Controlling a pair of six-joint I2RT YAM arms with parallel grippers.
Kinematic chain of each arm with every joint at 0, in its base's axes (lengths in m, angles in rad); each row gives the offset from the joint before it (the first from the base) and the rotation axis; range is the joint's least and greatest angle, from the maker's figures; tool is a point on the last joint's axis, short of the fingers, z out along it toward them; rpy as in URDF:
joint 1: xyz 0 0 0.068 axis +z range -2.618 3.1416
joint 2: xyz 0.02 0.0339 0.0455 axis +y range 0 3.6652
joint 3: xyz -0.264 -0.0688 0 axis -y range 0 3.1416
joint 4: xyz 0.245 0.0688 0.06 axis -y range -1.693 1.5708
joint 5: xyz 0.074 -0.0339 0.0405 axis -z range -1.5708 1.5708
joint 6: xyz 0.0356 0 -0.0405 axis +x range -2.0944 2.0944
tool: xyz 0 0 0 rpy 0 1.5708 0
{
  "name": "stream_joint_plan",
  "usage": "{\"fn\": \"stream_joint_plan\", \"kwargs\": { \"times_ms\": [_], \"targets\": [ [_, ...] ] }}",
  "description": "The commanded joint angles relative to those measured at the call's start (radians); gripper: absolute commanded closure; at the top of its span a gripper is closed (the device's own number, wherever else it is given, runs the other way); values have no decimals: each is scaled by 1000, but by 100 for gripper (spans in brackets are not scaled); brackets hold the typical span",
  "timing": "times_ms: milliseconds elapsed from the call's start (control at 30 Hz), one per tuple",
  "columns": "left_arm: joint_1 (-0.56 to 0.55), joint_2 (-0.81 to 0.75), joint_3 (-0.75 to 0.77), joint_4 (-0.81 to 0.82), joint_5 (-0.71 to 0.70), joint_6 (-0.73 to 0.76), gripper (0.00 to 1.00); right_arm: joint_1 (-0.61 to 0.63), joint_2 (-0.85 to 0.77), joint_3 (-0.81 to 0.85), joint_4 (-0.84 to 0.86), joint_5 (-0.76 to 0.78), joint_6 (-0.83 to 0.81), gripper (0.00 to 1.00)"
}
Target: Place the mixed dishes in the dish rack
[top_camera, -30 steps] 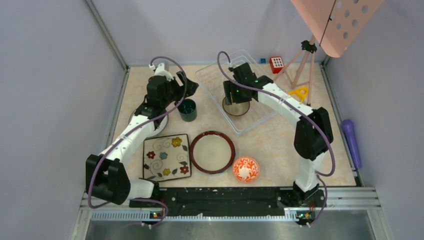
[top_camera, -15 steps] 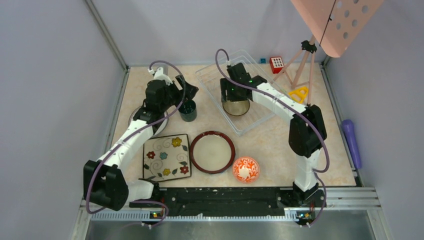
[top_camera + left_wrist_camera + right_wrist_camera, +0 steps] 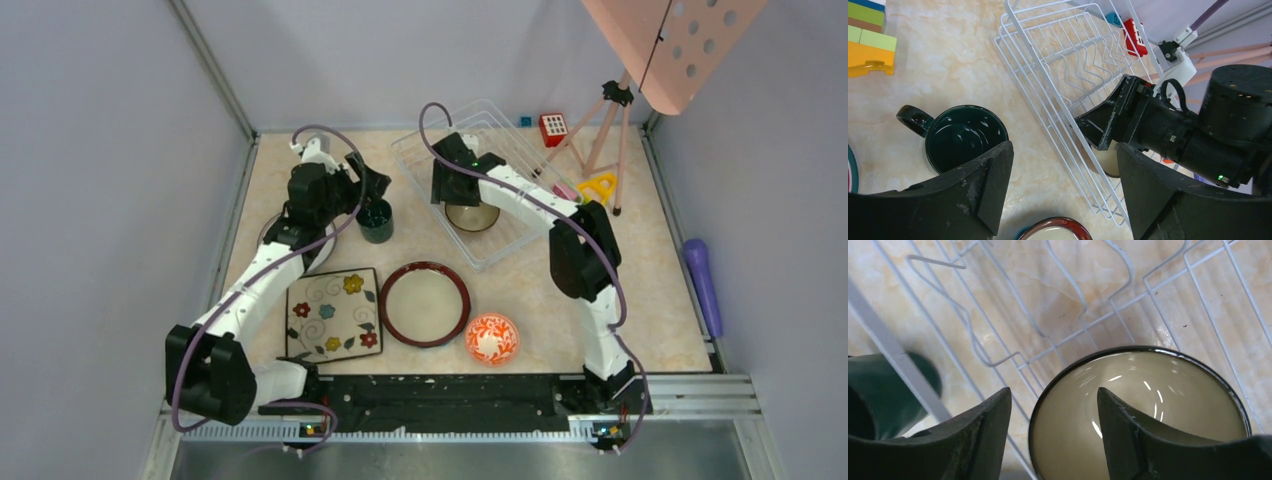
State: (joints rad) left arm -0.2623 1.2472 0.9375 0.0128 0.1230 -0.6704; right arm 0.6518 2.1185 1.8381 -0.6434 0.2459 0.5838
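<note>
A brown bowl [image 3: 1148,410], empty and cream inside, is seen standing upright in the white wire rack [image 3: 505,235]. A dark green mug [image 3: 965,137], also empty, stands upright on the worktop [image 3: 540,290] just beside the rack's outer wall. The right gripper [image 3: 1054,400] is held over the bowl with its jaws spread, the rim lying between them unpinched. The left gripper [image 3: 1064,150] is spread wide above the mug, and nothing is held.
</note>
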Motion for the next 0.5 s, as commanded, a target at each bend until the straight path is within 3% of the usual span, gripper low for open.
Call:
{"fn": "stream_joint_plan", "kwargs": {
  "times_ms": [0, 67, 233, 467],
  "targets": [
    [15, -36, -9, 10, -4, -6, 19, 11, 41, 79, -68, 66, 31, 41],
    [17, -37, -10, 10, -1, -3, 19, 13, 48, 87, -76, 64, 27, 52],
    [18, -31, -8, 11, 24, 12, 19, 13, 13, 96, -80, 37, 25, 100],
    [17, -2, -10, 95, 179, 28, 19, -12, -200, -9, 7, 9, 11, 100]
  ]
}}
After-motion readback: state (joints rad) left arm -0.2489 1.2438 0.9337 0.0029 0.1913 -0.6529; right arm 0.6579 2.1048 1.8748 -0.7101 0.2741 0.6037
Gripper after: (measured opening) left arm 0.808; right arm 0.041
